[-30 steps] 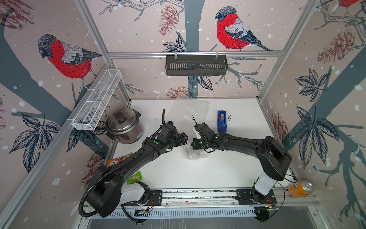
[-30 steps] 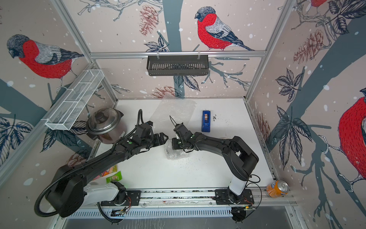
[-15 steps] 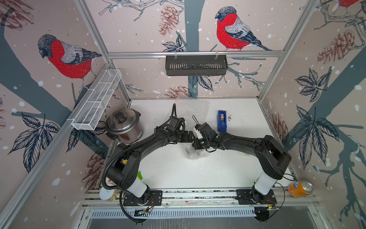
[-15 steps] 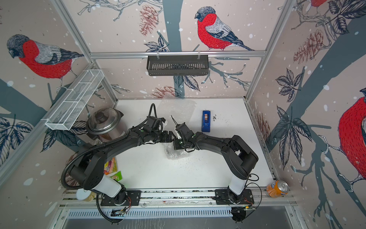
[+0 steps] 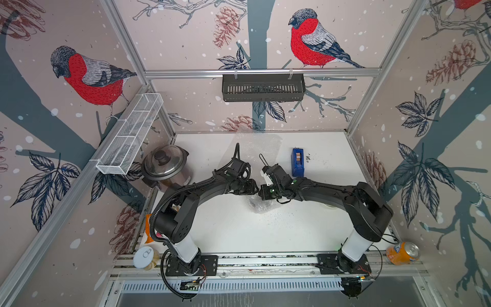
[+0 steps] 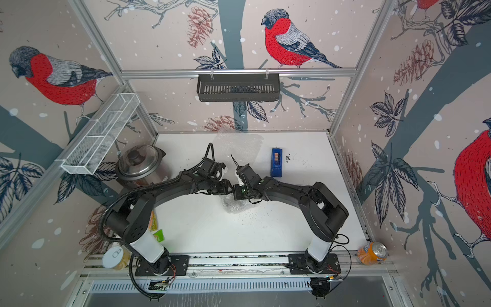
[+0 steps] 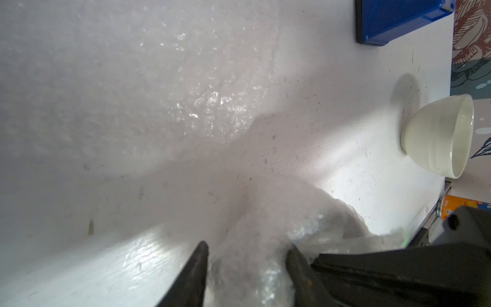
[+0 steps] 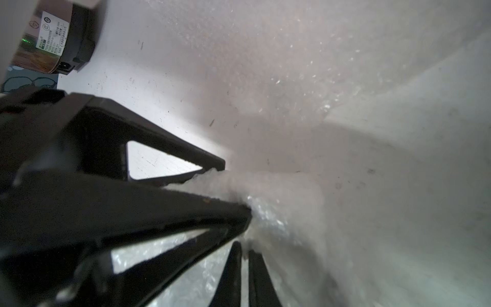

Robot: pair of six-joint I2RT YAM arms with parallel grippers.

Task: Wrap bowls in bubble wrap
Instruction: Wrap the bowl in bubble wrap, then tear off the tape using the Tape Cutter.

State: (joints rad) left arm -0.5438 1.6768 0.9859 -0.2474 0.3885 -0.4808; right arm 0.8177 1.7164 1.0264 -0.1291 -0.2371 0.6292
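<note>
On the worktop, the bubble wrap bundle sits right between the two arms. The left pincer straddles it and is closing; the right pincer, opposite, looks pinched shut on a fold. The bare cream bowl stands well apart, nearer the right arm.

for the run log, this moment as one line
left gripper: closing on wrap bundle | right gripper: shut on wrap bundle | cream bowl: unwrapped, apart | spare sheet: lying at back
</note>
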